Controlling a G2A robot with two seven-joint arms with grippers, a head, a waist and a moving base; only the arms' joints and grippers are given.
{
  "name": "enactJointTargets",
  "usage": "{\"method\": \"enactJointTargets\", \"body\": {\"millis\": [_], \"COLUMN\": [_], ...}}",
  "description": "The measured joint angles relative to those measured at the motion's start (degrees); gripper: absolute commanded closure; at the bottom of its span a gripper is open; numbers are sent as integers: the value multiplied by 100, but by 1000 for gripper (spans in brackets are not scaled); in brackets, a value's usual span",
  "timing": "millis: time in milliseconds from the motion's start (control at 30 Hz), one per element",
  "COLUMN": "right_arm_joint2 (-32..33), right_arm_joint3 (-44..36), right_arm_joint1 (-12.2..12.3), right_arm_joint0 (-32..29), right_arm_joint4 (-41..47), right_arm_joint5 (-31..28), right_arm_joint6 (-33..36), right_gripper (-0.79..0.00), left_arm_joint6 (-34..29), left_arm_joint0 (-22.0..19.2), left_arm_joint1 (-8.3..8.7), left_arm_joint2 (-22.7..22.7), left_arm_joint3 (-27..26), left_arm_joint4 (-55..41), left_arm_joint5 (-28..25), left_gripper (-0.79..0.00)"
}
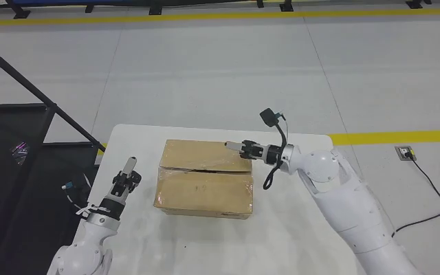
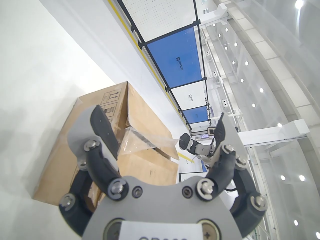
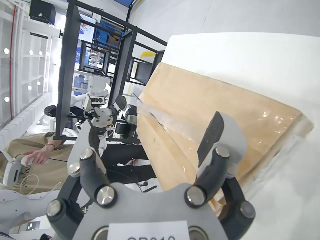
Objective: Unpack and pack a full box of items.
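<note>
1. The right pincer (image 1: 235,146) is spread, with nothing between its fingers. It hangs at the right end of the cardboard box (image 1: 205,180), over the far flap near the top edge. I cannot tell whether a finger touches the cardboard.
2. In the right wrist view, one dark finger pad (image 3: 211,136) stands in front of the box top, close to that end.
3. The left pincer (image 1: 127,172) is likewise spread and holds nothing. It sits above the table (image 1: 295,234) off the box's left end, near the box but apart from it.
4. The box stands about mid-table with its two top flaps folded down. They meet along a seam that runs the box's length, with a narrow dark gap showing in the top view.
5. Clear tape (image 3: 172,124) lies along that seam. It is wrinkled, and in the left wrist view it is crumpled and lifted off the cardboard at the near end.
6. The table is white. Beyond it is a pale floor (image 1: 206,62) with a yellow line (image 1: 385,136).
</note>
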Motion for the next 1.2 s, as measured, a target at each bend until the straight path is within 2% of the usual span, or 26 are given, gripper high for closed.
{"method": "enactJointTargets", "body": {"millis": [300,500,567,733,867,1067,1200], "right_arm_joint2": [-135,-10,104,473,622,320,100], "right_arm_joint3": [-14,146,60,-312,-660,-641,-411], "right_arm_joint1": [45,52,100,300,410,383,317], "right_arm_joint0": [70,110,57,-170,-446,-475,-377], "right_arm_joint4": [-1014,-735,-595,-251,-120,-205,-152], "right_arm_joint5": [-215,-408,-548,-931,-981,-686,-712], "right_arm_joint6": [64,128,465,1956,2653,2569,2153], "right_gripper": [-785,-785,-785,-785,-785,-785,-785], "left_arm_joint6": [-36,-8,0,-1,-47,-80,-80], "left_arm_joint0": [46,93,105,118,72,-43,-86], "left_arm_joint1": [-5,-10,-12,-16,-17,-22,-24], "left_arm_joint2": [-5,-38,-40,-47,-28,59,62], "left_arm_joint3": [-36,-33,-30,-35,-23,27,93], "left_arm_joint4": [9,-6,-5,-3,21,100,104], "left_arm_joint5": [-29,-45,-46,-42,0,56,84], "left_gripper": [-785,-785,-785,-785,-785,-785,-785]}}
